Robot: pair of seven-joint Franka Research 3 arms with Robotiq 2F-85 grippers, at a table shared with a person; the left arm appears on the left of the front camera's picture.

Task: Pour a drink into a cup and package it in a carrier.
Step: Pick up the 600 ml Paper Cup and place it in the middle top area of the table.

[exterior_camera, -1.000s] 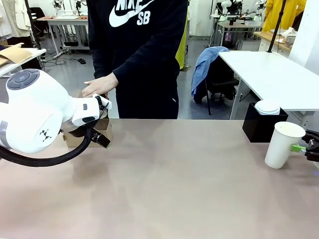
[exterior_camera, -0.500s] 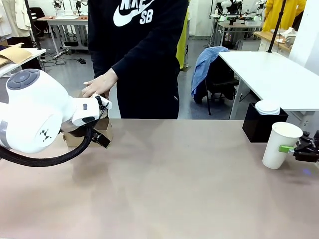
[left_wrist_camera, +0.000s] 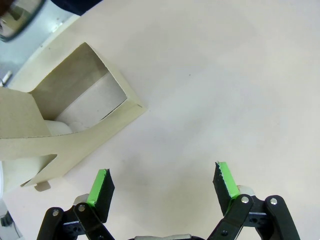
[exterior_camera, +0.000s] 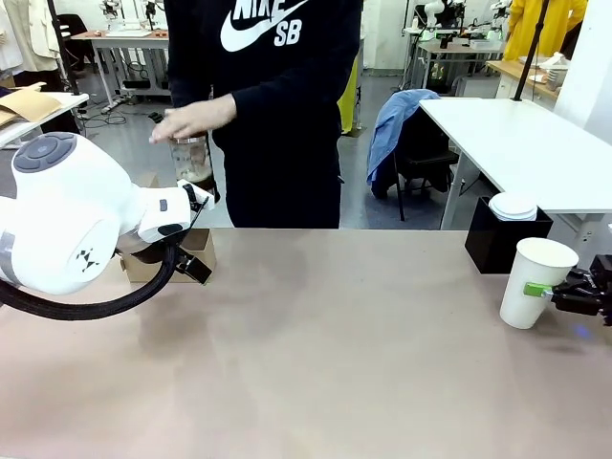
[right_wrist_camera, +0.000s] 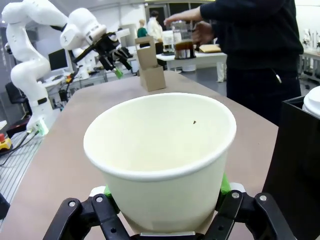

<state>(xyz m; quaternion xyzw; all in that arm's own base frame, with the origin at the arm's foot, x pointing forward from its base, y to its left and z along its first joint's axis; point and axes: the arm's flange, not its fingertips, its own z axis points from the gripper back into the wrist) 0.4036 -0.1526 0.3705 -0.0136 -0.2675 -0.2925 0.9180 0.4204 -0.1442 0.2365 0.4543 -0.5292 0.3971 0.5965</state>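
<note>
The tall white cup (exterior_camera: 537,280) stands near the table's right edge, and my right gripper (exterior_camera: 549,293) is shut on its lower half. In the right wrist view the empty cup (right_wrist_camera: 160,150) sits between the green pads (right_wrist_camera: 223,184). The tan carrier (exterior_camera: 196,251) rests at the far left of the table, partly behind my left arm. My left gripper (left_wrist_camera: 162,181) hangs open just beside the carrier (left_wrist_camera: 75,112), holding nothing. The person's hand holds a glass jug (exterior_camera: 192,159) in the air behind the table. The brown drink (right_wrist_camera: 184,49) shows inside it.
A black box (exterior_camera: 505,239) with a white lid (exterior_camera: 513,206) on top stands at the far right, just behind the cup. The person stands at the far side, left of centre. My left arm's bulky joint (exterior_camera: 62,215) covers the left front.
My right gripper slid the cup a little to the left and closed on it. The person's hand rose from behind the carrier with the jug in it. The left arm stayed still.
</note>
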